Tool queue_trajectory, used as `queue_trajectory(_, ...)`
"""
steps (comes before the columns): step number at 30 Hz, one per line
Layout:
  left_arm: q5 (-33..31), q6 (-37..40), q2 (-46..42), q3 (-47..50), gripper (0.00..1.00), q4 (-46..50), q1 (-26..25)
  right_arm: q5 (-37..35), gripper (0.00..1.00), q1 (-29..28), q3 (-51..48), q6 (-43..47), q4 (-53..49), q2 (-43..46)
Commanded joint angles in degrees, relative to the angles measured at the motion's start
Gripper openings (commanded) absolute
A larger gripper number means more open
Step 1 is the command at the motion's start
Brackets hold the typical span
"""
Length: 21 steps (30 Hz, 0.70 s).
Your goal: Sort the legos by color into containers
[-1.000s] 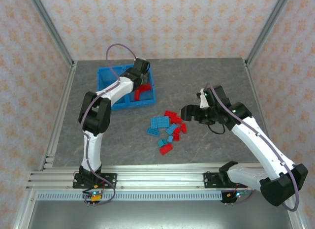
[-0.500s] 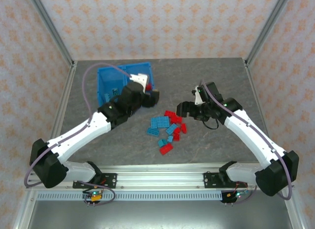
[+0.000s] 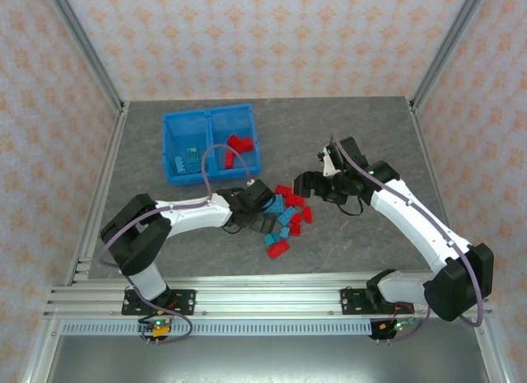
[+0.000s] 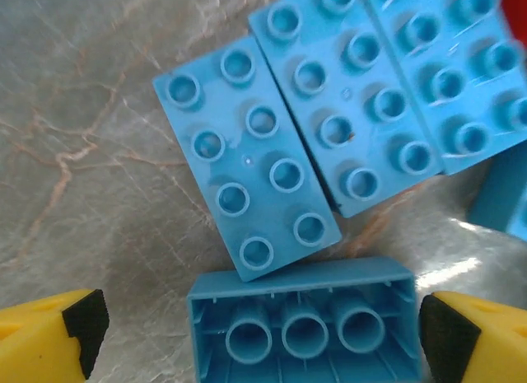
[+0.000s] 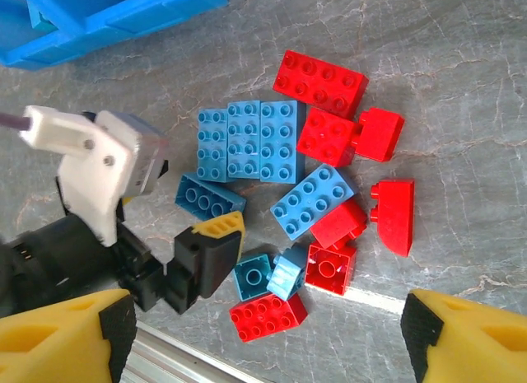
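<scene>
Left gripper [image 4: 263, 325] spread wide, straddling an upturned light-blue plastic brick [image 4: 300, 313] beside the red-and-blue brick pile [image 3: 286, 212]; right gripper [image 5: 268, 325] gapes empty above it. Translucent blue two-compartment bin [image 3: 206, 114] sits well apart.

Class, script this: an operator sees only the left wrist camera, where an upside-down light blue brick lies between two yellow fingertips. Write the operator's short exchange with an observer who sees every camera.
Operator: Where does this upside-down light blue plastic brick belong?
Observer: The left compartment of the bright blue translucent plastic bin already holds light blue bricks.
Operator: What is the right gripper doing?
Observer: It hangs open at the right edge of the loose pile of red and light blue bricks, holding nothing.
</scene>
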State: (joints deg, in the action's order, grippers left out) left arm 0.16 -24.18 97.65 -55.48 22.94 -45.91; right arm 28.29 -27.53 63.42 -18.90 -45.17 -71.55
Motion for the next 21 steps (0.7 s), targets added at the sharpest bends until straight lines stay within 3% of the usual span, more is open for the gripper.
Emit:
queue_trajectory(1, 1.23, -0.95, 1.59, -1.77, 0.9, -0.85, 0.02, -1.3, 0.85, 0.27, -1.18, -0.12, -1.38, 2.04)
queue_trajectory(5, 3.26, -2.21, 1.99, -0.86, 0.65, -2.35, 0.0, -1.1, 0.86, 0.24, -1.28, 0.04, -1.29, 1.21)
queue_trajectory(9, 2.68, -2.76, 1.11, -0.1, 0.51, -1.85, 0.04, 0.91, 0.86, 0.24, -1.42, 1.34, -1.07, 0.52)
queue_trajectory(16, -4.97, 0.0, -8.63, -1.64, 0.48, 2.19, 2.02, 14.75, 0.81, -0.03, -1.19, 5.6, -0.01, -0.67)
queue_trajectory(21, -8.85, 6.7, -16.31, -4.9, 0.49, 3.1, 10.74, 13.71, 0.81, -0.78, -0.89, 6.83, -0.33, -0.26)
